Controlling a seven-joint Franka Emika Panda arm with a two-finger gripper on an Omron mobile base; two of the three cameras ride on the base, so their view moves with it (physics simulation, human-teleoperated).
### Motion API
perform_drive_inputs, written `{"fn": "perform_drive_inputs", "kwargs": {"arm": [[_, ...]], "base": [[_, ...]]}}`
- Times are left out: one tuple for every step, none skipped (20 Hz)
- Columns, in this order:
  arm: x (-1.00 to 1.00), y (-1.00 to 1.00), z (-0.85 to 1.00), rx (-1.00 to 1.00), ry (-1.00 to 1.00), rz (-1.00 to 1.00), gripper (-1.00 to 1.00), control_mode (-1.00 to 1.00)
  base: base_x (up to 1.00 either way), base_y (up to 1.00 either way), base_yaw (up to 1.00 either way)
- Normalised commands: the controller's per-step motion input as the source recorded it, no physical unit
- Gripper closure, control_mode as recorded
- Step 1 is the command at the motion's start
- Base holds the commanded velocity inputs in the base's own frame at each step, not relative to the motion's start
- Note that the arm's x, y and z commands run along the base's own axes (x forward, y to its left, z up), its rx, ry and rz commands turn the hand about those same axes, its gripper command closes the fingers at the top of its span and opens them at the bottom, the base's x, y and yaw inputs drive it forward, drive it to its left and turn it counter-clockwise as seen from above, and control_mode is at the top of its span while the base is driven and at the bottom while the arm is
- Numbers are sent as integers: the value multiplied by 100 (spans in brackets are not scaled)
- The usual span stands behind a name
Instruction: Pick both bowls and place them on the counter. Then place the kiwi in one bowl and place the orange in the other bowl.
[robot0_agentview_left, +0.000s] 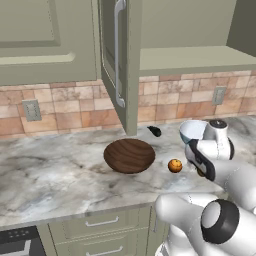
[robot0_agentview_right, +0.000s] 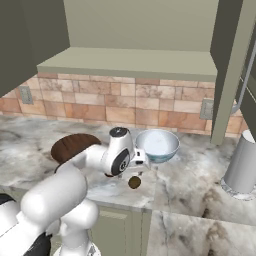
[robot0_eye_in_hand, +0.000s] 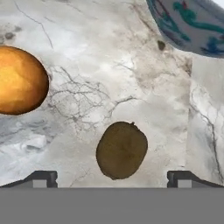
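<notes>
The kiwi (robot0_eye_in_hand: 121, 150) lies on the marble counter (robot0_agentview_left: 50, 175) directly under my open gripper (robot0_eye_in_hand: 112, 179), between its two fingertips (robot0_eye_in_hand: 41, 178) with nothing held. From the right base view my gripper (robot0_agentview_right: 136, 171) hangs just above the kiwi (robot0_agentview_right: 134, 182). The orange (robot0_agentview_left: 175, 165) rests to the kiwi's left (robot0_eye_in_hand: 19, 81). Left of the orange sits the dark brown wooden bowl (robot0_agentview_left: 129, 155), also in the right base view (robot0_agentview_right: 72, 145). The white bowl with blue pattern (robot0_agentview_left: 192, 131) stands just behind my hand (robot0_agentview_right: 157, 145), its wall at the hand view's top right (robot0_eye_in_hand: 192, 26).
A small black glossy pointed thing (robot0_agentview_left: 155, 131) lies near the backsplash behind the wooden bowl. An open cabinet door (robot0_agentview_left: 117, 55) hangs above it. A metal canister (robot0_agentview_right: 242, 165) stands at the far right of the counter. The counter's front edge runs close below the kiwi.
</notes>
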Motion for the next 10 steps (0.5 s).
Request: {"fn": "perform_drive_inputs", "kwargs": {"arm": [[22,-3,-47,0,14,23,-100,-100],[31,-8,-48,0,13,22,-100,-100],[28,-12,-40,0,13,19,-100,-100],[27,-16,-38,0,17,18,-100,-100],[24,-20,-31,0,17,17,-100,-100],[13,-20,-23,0,15,14,-100,-100],[7,-21,-21,0,15,13,-100,-100],[3,-21,-20,0,15,13,-100,-100],[3,-17,-22,0,13,13,-100,-100],[5,-14,-20,0,10,12,-100,-100]], "base": [[0,0,0],[0,0,0],[0,0,0],[0,0,0],[0,0,0],[0,0,0],[0,0,0],[0,0,0],[0,0,0],[0,0,0]]}}
